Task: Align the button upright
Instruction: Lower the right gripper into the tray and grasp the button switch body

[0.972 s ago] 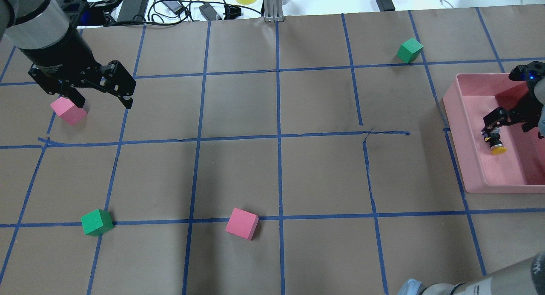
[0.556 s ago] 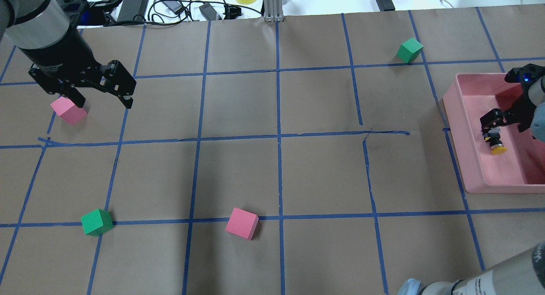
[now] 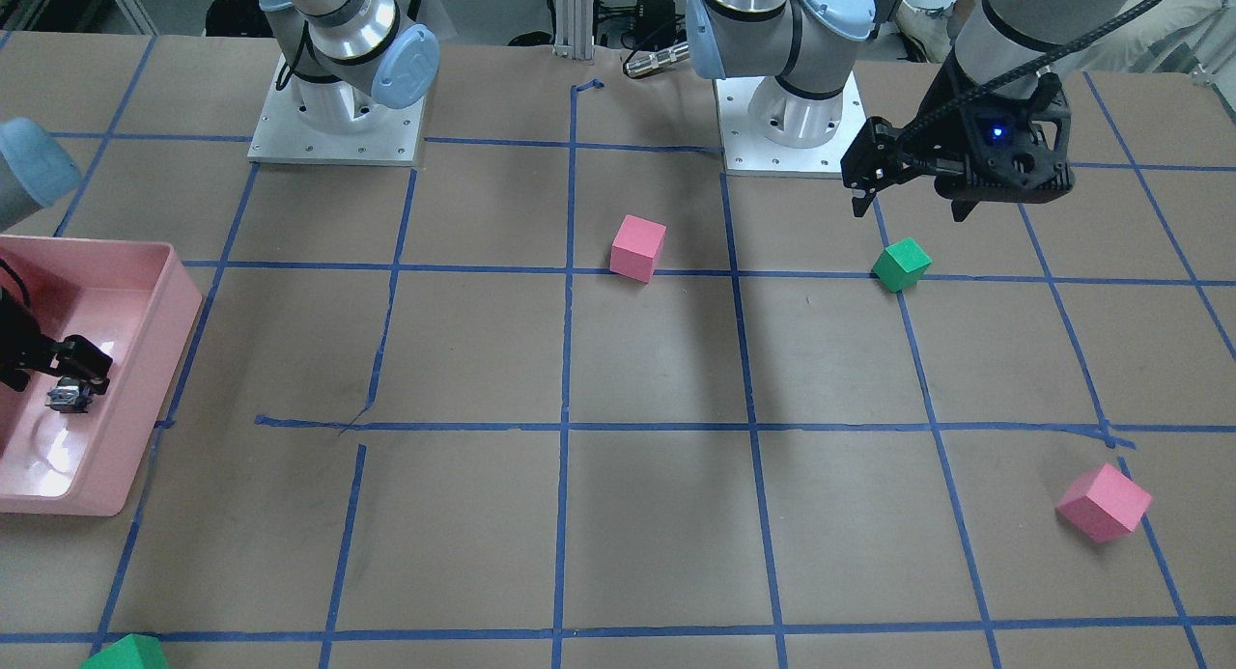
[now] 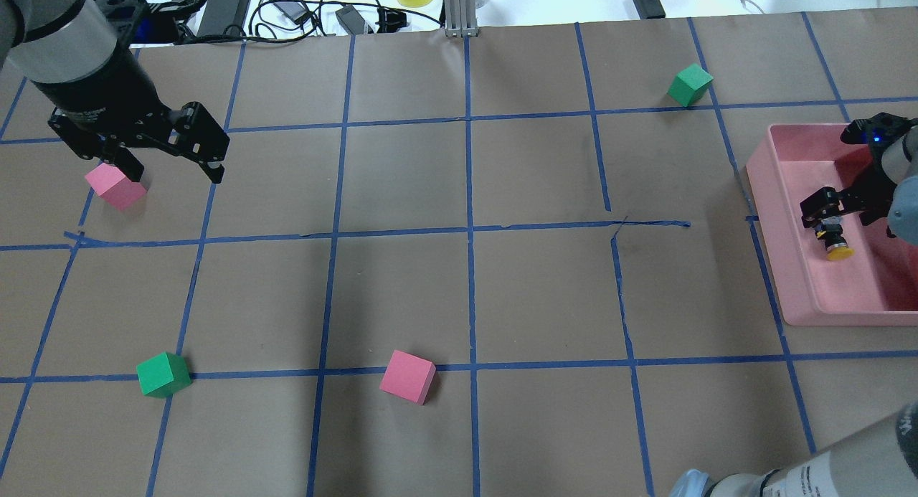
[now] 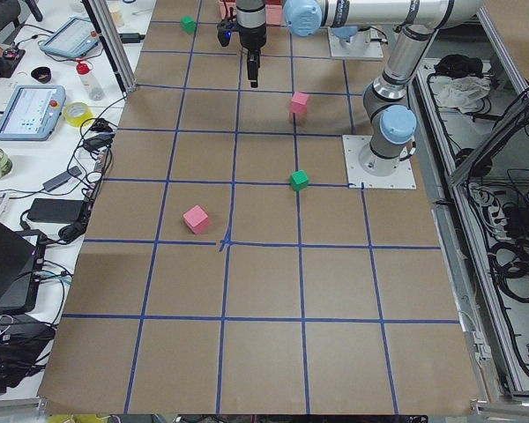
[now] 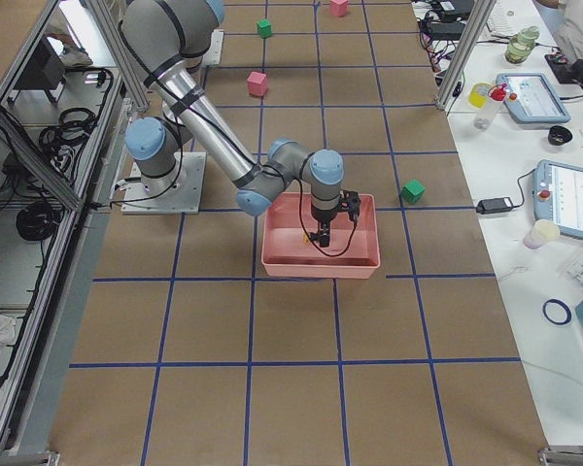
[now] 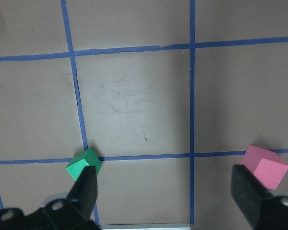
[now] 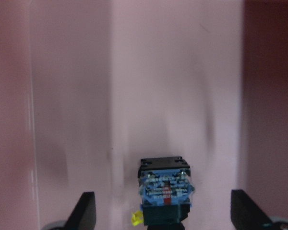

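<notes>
The button [image 4: 834,240] lies tilted on the floor of the pink tray [image 4: 778,217], its yellow cap pointing toward the near side. In the right wrist view its blue contact block [image 8: 165,188] faces the camera, with a sliver of yellow below. My right gripper [image 8: 163,213] is open, one finger on each side of the button and well clear of it. It shows over the tray in the overhead view [image 4: 835,211] and in the front view [image 3: 60,377], where the button [image 3: 68,396] is small. My left gripper [image 4: 172,168] is open and empty, hovering by a pink cube [image 4: 115,186].
A green cube [image 4: 690,84] sits at the far right, a green cube [image 4: 163,374] at the near left and a pink cube [image 4: 407,376] at the near middle. Cables and power bricks [image 4: 287,9] line the far edge. The tray walls hem in my right gripper.
My right gripper has shifted a little left and lower over the tray. The button has barely moved. The left arm has not moved.
</notes>
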### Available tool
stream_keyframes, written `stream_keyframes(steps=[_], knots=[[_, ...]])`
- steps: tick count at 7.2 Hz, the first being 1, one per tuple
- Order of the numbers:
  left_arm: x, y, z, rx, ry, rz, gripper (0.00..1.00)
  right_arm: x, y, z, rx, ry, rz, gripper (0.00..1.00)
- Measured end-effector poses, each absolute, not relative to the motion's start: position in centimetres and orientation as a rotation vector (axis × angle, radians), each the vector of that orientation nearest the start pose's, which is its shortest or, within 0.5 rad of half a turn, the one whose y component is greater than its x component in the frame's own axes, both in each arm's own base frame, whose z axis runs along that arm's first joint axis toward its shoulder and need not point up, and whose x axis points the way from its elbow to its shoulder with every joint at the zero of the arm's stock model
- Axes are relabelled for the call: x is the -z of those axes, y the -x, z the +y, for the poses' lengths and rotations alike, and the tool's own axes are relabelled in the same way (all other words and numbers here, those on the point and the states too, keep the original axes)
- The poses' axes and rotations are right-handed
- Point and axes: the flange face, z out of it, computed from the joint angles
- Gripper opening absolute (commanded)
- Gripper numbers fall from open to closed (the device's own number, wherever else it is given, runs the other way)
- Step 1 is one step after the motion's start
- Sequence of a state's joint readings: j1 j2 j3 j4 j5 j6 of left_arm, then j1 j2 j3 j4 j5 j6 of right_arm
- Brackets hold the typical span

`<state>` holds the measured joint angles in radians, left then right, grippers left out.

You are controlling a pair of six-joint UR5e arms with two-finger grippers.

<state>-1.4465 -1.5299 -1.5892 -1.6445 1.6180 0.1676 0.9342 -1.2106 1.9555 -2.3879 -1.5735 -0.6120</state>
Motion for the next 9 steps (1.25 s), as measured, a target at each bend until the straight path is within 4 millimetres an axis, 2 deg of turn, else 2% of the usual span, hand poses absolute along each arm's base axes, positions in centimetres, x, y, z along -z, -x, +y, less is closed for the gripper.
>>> stream_keyframes(steps=[1,2,3,5,6,7,9], knots=[[-49.13,6.94,-48.17,-0.090,-0.070,3.100,1.00,-20.04,21.74,-51.80,0.089,-0.036,3.183,0.99],[-49.09,6.94,-48.17,-0.091,-0.071,3.100,1.00,-19.83,21.81,-51.90,0.089,-0.035,3.182,0.91],[-49.07,6.94,-48.18,-0.092,-0.070,3.100,1.00,-19.52,21.88,-52.01,0.092,-0.034,3.182,0.69],[-49.04,6.94,-48.16,-0.094,-0.070,3.100,1.00,-19.17,21.99,-52.14,0.095,-0.034,3.185,0.17],[-49.03,6.94,-48.16,-0.095,-0.070,3.100,1.00,-19.14,22.00,-52.15,0.095,-0.034,3.185,0.04],[-49.02,6.94,-48.16,-0.095,-0.069,3.100,1.00,-19.13,22.01,-52.15,0.093,-0.027,3.186,0.00],[-49.09,6.94,-48.18,-0.092,-0.069,3.100,1.00,-19.21,22.04,-52.15,0.090,-0.011,3.188,0.00]])
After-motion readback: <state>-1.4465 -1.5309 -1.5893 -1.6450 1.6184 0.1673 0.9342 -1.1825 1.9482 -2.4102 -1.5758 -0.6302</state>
